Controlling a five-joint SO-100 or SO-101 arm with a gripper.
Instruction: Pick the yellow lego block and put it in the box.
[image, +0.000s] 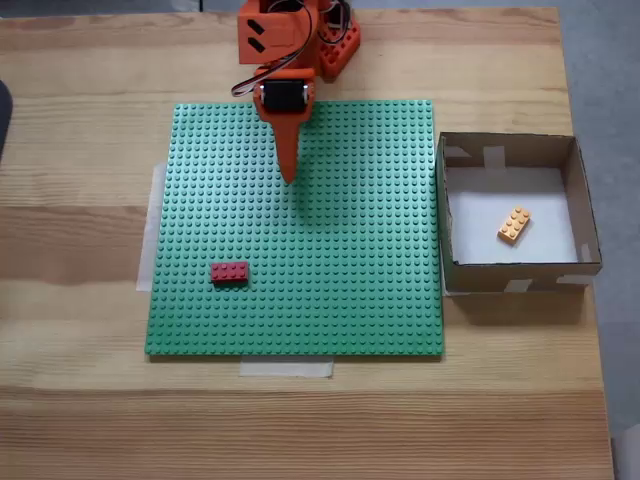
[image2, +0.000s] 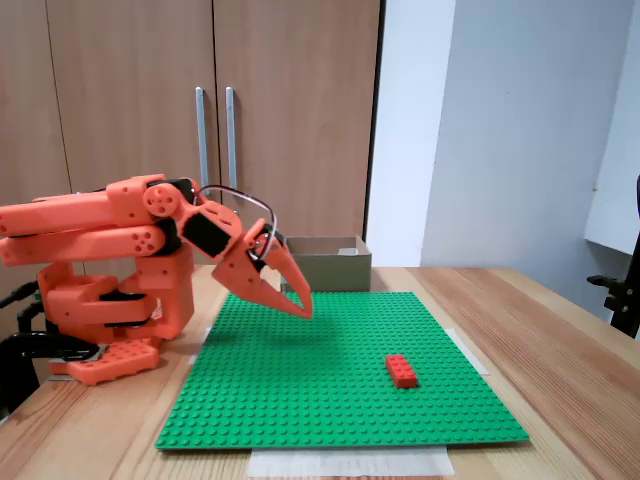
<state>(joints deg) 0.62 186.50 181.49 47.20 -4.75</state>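
The yellow lego block (image: 514, 225) lies tilted on the white bottom of the box (image: 579, 196), which stands on the table to the right of the green baseplate (image: 330, 280). From the side, only the box's brown wall (image2: 325, 268) shows behind the arm, and the block inside is hidden. My orange gripper (image: 290, 176) (image2: 304, 309) hangs above the baseplate's far middle, well left of the box, fingers together, holding nothing.
A red brick (image: 229, 272) (image2: 402, 370) sits on the baseplate near its front left in the top-down fixed view. The arm's orange base (image2: 110, 300) stands at the table's far edge. Wooden cupboards rise behind the table.
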